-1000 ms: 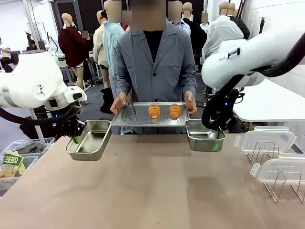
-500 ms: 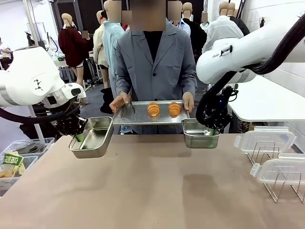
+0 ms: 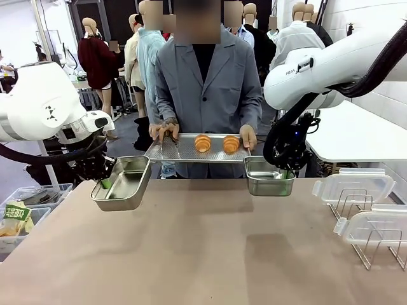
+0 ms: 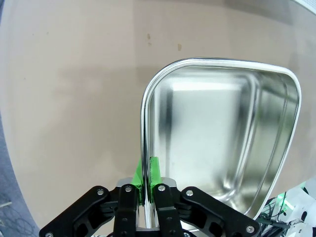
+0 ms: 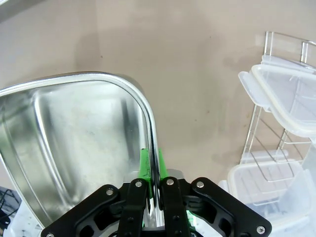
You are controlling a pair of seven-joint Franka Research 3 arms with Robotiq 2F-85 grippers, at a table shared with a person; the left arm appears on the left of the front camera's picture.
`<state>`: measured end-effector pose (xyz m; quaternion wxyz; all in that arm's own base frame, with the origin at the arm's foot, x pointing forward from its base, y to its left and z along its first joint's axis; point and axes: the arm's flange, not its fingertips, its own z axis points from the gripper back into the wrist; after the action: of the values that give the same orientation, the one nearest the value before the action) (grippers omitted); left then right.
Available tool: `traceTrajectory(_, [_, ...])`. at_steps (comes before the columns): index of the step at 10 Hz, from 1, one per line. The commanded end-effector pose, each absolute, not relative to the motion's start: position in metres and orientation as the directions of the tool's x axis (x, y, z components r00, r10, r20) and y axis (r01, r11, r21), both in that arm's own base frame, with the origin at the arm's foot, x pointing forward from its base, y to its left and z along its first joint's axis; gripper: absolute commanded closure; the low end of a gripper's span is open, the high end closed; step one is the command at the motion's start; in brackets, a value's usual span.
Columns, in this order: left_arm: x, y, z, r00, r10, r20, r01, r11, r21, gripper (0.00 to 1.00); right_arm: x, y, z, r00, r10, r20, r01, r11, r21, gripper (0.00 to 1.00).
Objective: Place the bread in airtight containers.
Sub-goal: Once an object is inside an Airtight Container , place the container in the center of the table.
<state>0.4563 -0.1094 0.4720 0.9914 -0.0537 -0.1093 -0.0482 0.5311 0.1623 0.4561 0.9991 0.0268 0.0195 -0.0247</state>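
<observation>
Two golden-brown pieces of bread [image 3: 203, 143] [image 3: 231, 144] lie on a perforated steel tray [image 3: 191, 154] that a person holds with both hands at the table's far edge. My left gripper [image 3: 103, 183] is shut on the rim of an empty steel container [image 3: 122, 183], held just above the table, left of the tray. In the left wrist view the green pads [image 4: 154, 170] pinch that tin's [image 4: 222, 138] wall. My right gripper [image 3: 289, 170] is shut on the rim of the second empty container [image 3: 269, 176], right of the tray. The right wrist view shows this tin [image 5: 74, 133] clamped between the fingers [image 5: 144, 170].
Two clear plastic lids [image 3: 353, 187] [image 3: 375, 227] rest on wire racks at the table's right edge and also appear as lids [image 5: 286, 98] in the right wrist view. A bin with a packet [image 3: 16, 216] sits off the table's left side.
The right arm has carried its tin a little up and left, closer to the tray. The person has raised the tray slightly. The left tin has shifted slightly toward the tray.
</observation>
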Motion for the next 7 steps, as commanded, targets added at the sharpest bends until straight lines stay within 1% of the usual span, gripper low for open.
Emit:
traceTrajectory(1, [0.4567, -0.1074, 0.4740, 0.967, -0.091, 0.236, 0.112, 0.991, -0.077, 1.00, 0.5257, 0.1588, 0.4563, 0.998, -0.050, -0.037, 0.051, 0.997, 0.051, 1.00])
traceTrajectory(7, [0.4567, -0.1074, 0.4740, 0.967, -0.091, 0.236, 0.112, 0.991, -0.077, 1.00, 0.5257, 0.1588, 0.4563, 0.998, -0.050, -0.037, 0.051, 0.997, 0.051, 1.00])
